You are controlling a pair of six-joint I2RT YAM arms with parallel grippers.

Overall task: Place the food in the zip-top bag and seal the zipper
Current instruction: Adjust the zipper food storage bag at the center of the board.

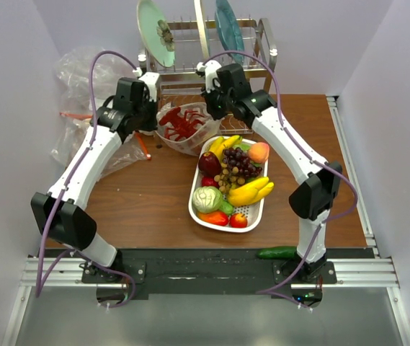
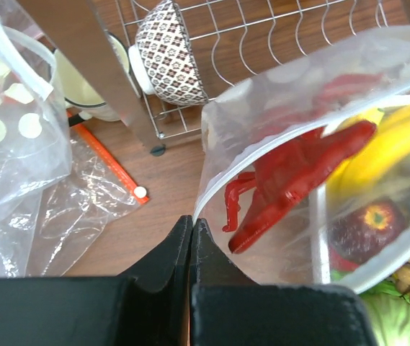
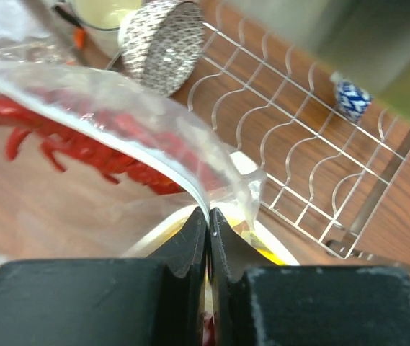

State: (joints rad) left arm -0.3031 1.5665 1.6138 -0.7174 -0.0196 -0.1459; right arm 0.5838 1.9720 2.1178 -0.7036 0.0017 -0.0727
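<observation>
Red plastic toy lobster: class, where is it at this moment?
Top view: the red toy lobster lies inside the clear white-dotted zip-top bag between the left tool and right tool, just beyond the white plastic tray.

The zip-top bag is showing glossy clear plastic; the red lobster inside it is gleaming as smooth plastic. Behind the bag, the wire rack is shining metallic, the tabletop looking matt wood.

Robot lab, mock-kitchen setup: dish rack w/ plates on wood table, alu rail frame, bare walls.
</observation>
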